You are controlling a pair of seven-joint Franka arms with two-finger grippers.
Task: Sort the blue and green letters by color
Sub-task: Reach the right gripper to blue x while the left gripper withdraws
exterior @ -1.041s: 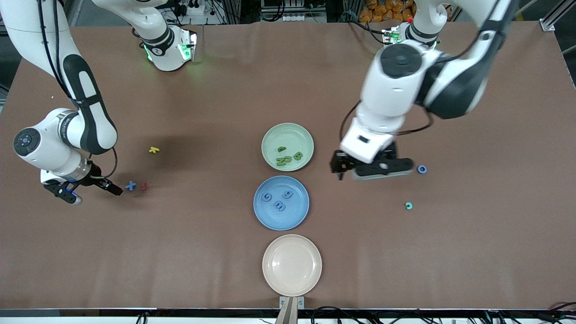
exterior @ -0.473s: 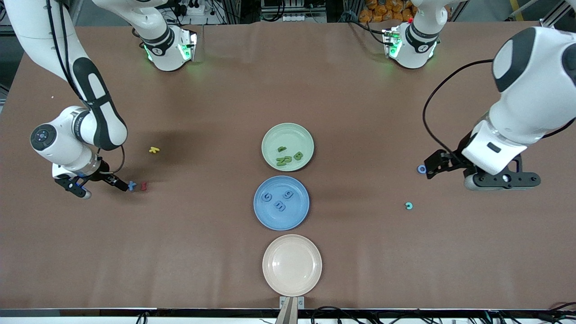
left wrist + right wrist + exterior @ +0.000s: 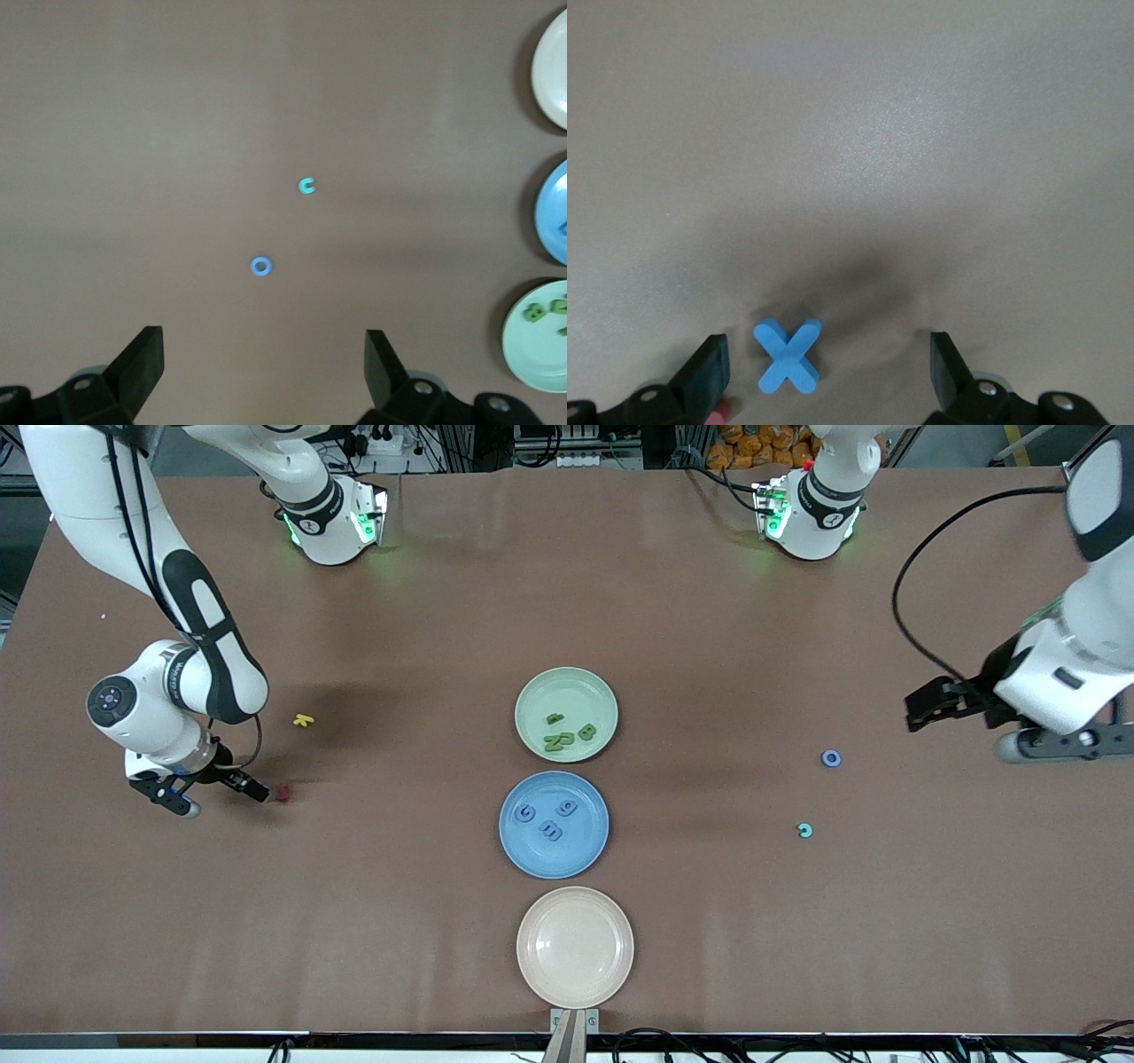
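We've got the right gripper [image 3: 824, 376] low on the table at the frame's left, jaws wide around the small flat blue X letter [image 3: 788, 355] for pickup, while the left gripper [image 3: 264, 376] waits wide open at the right edge.

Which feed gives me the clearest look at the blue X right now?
The right wrist view: the blue X lies flat on the table between the right claw's open fingers, whole outline showing. In the front view that claw covers it; only the red letter beside it shows. The left wrist view looks at the left arm's end of the table and misses it.
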